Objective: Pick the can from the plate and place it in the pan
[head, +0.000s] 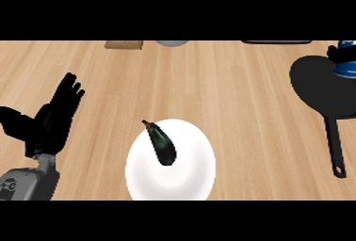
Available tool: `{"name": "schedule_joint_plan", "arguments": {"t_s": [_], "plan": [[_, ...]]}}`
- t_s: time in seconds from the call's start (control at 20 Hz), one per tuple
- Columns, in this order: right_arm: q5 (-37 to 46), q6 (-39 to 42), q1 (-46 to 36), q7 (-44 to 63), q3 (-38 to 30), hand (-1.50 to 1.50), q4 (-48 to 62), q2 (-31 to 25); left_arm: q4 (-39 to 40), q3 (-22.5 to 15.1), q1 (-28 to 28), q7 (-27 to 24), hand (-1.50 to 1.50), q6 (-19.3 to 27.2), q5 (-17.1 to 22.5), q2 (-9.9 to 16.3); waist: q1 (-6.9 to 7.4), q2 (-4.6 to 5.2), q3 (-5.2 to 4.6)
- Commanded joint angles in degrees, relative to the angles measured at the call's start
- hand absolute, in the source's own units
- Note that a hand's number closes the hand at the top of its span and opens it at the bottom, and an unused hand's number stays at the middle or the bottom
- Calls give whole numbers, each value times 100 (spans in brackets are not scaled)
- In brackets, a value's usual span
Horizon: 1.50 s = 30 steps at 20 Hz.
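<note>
Can over the pan at the frame's right edge, eggplant on the plate.

You see the blue can (345, 66) at the upper right over the black pan (323, 89), with what looks like your right hand (336, 52) curled on it, though the edge cuts it off. Your left hand (52, 115) rests at the left with its fingers spread straight. A dark eggplant (161, 143) lies on the white plate (198, 169), lower centre.

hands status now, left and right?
Left hand: open, resting at the view's left, holding nothing.
Right hand: over the pan, on the blue can; fingers cannot be told.
</note>
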Motion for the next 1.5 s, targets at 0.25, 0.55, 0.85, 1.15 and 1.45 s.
{"name": "schedule_joint_plan", "arguments": {"t_s": [0.25, 0.55, 0.85, 1.15, 1.45], "plan": [[-529, -606, 229, -2459, -1042, 150, 1898, 311, -72, -8, -33, 27, 0, -121, -14, -179, 170, 54, 10], [-532, -766, 148, -3414, -1304, 150, 2901, 508, 11, -43, -464, 278, 0, -1, -174, -227, 228, 96, 19], [-900, -513, 34, -2777, -1760, -150, 3631, 575, 102, -148, -346, 46, 0, -62, -235, -359, 347, 164, 30], [-1249, 366, 194, -3714, -2125, -150, 3704, 285, 288, 69, -394, -4, 0, -180, -201, -215, 255, 139, 31], [-2050, -134, 382, -4680, -2983, -150, 3373, 370, 238, 144, -370, 55, 0, -200, -132, -228, 177, 117, 38]]}}
